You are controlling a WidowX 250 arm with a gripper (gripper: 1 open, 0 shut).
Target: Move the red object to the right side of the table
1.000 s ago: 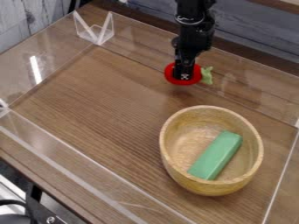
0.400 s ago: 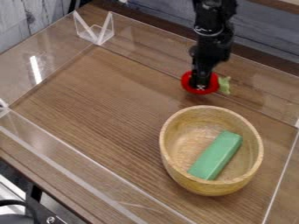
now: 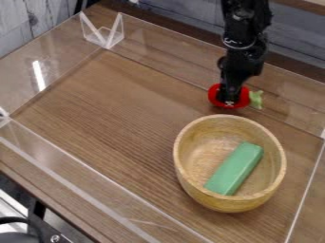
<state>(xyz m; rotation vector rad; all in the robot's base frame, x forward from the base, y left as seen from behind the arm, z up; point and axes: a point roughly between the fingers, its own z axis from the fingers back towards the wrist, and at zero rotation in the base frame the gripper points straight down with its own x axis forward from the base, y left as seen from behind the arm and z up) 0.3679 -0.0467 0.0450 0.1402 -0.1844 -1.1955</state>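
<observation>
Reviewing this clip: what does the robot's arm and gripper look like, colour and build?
A slim, black arm of blocky, stacked segments comes down from the top edge, narrowing to a small black gripper. Small white markings are distinguishable at this picture size.

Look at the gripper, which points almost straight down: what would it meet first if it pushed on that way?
The gripper is shut on the red object, so pushing on would likely press that toy against the table right beneath it.
</observation>
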